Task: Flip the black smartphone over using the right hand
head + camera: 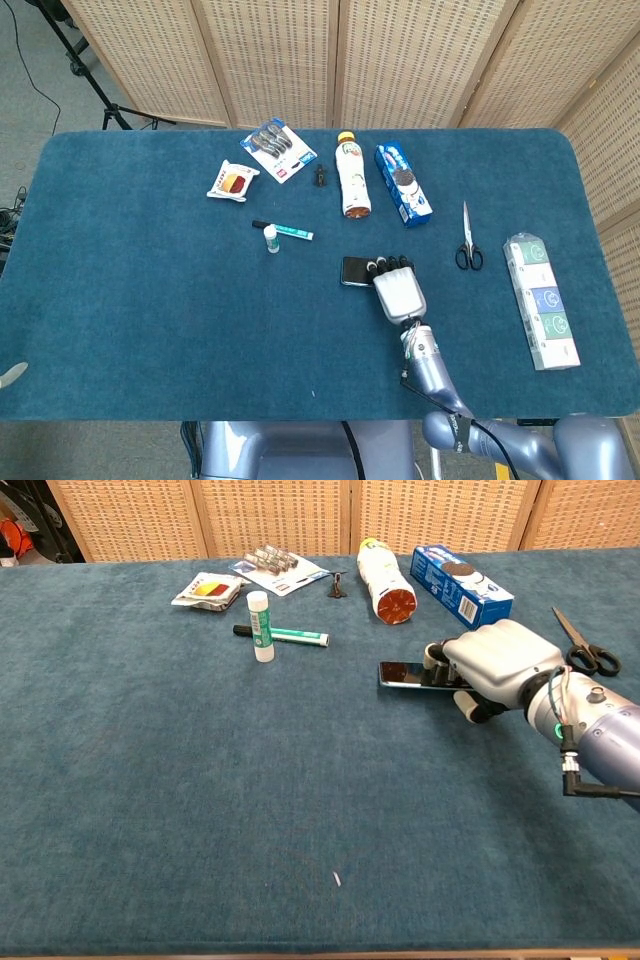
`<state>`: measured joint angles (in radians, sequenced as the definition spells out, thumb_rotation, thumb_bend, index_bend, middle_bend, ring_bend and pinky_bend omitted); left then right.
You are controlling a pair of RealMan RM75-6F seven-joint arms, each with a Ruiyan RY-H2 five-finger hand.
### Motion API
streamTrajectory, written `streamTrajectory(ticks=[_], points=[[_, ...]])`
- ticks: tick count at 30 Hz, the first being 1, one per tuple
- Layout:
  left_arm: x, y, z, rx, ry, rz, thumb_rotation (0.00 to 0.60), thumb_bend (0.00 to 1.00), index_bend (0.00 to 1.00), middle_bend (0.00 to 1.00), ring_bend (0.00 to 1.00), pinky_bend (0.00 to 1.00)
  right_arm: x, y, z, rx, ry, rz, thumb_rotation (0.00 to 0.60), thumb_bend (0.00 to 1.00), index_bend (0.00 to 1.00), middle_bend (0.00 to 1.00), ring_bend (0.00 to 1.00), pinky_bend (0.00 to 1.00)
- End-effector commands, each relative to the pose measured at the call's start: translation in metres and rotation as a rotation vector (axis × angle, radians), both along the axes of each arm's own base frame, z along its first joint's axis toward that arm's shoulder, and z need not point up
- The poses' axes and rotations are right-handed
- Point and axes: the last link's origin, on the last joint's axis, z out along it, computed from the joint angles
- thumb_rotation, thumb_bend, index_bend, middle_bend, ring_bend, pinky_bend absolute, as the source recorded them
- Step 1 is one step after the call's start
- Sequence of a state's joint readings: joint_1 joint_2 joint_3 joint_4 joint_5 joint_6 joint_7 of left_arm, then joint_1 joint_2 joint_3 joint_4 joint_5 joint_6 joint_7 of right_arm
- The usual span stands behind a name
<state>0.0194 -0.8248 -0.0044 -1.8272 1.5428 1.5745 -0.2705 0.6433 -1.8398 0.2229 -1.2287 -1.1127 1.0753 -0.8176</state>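
The black smartphone (pixel 355 270) (pixel 404 674) is near the table's middle, just below the bottle. Its left end sticks out free; its right end is covered by my right hand (pixel 398 290) (pixel 495 665). The fingers (pixel 437 666) curl over the phone's top and the thumb (pixel 470 707) sits under its near edge, so the hand grips that end. In the chest view the phone looks thin and slightly raised off the cloth. Of my left hand, only a pale sliver (pixel 9 374) shows at the left edge of the head view.
Behind the phone lie a bottle (pixel 351 176) and a blue cookie box (pixel 403 184). A green marker (pixel 288 635) and a glue stick (pixel 260 626) are to the left. Scissors (pixel 466 244) and a long carton pack (pixel 541 299) lie to the right.
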Motion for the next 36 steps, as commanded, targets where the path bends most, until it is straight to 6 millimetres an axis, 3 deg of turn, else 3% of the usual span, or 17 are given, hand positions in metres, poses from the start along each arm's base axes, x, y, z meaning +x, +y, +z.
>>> streamTrajectory(ticks=[1, 9, 12, 14, 17, 19, 23, 24, 28, 32, 36], points=[[0.000, 0.000, -0.001, -0.003, 0.002, -0.001, 0.600, 0.00, 0.00, 0.00, 0.00, 0.00, -0.003, 0.002, 0.002, -0.004, -0.001, 0.022, 0.600, 0.84, 0.43, 0.43, 0.37, 0.35], [0.000, 0.000, -0.001, -0.001, 0.005, 0.002, 0.600, 0.00, 0.00, 0.00, 0.00, 0.00, 0.007, 0.008, 0.017, 0.045, -0.162, -0.006, 0.600, 0.95, 0.45, 0.49, 0.44, 0.36], [0.000, 0.000, -0.001, -0.003, 0.008, 0.002, 0.600, 0.00, 0.00, 0.00, 0.00, 0.00, 0.015, 0.003, 0.027, 0.072, -0.216, -0.053, 0.600, 0.96, 0.46, 0.51, 0.46, 0.36], [0.001, 0.000, -0.002, -0.007, 0.011, 0.002, 0.600, 0.00, 0.00, 0.00, 0.00, 0.00, 0.018, -0.007, 0.035, 0.061, -0.220, -0.075, 0.600, 0.93, 0.45, 0.46, 0.43, 0.36], [0.001, 0.000, -0.003, -0.009, 0.015, 0.000, 0.600, 0.00, 0.00, 0.00, 0.00, 0.00, 0.014, -0.027, 0.043, 0.001, -0.165, -0.067, 0.600, 0.65, 0.31, 0.21, 0.17, 0.28], [0.002, -0.001, -0.003, -0.008, 0.016, -0.002, 0.600, 0.00, 0.00, 0.00, 0.00, 0.00, 0.005, -0.039, 0.046, -0.028, -0.109, -0.079, 0.600, 0.44, 0.17, 0.03, 0.01, 0.15], [0.001, 0.000, -0.002, -0.001, 0.014, 0.002, 0.600, 0.00, 0.00, 0.00, 0.00, 0.00, 0.000, -0.047, 0.059, -0.068, -0.085, -0.082, 0.600, 0.39, 0.12, 0.00, 0.00, 0.11], [0.001, 0.000, -0.002, 0.000, 0.014, 0.003, 0.600, 0.00, 0.00, 0.00, 0.00, 0.00, 0.001, -0.046, 0.062, -0.072, -0.092, -0.073, 0.600, 0.36, 0.12, 0.00, 0.00, 0.11], [0.000, 0.000, -0.002, 0.000, 0.013, 0.007, 0.600, 0.00, 0.00, 0.00, 0.00, 0.00, 0.009, -0.021, 0.089, -0.091, -0.154, 0.029, 0.600, 0.04, 0.12, 0.00, 0.00, 0.09], [0.001, -0.001, -0.002, 0.006, 0.018, 0.001, 0.600, 0.00, 0.00, 0.00, 0.00, 0.00, -0.003, 0.015, 0.122, -0.133, -0.207, 0.121, 0.600, 0.00, 0.10, 0.00, 0.00, 0.05], [0.000, -0.002, -0.002, 0.048, 0.055, 0.005, 0.600, 0.00, 0.00, 0.00, 0.00, 0.00, -0.041, 0.053, 0.154, -0.190, -0.205, 0.183, 0.600, 0.00, 0.06, 0.00, 0.00, 0.01]])
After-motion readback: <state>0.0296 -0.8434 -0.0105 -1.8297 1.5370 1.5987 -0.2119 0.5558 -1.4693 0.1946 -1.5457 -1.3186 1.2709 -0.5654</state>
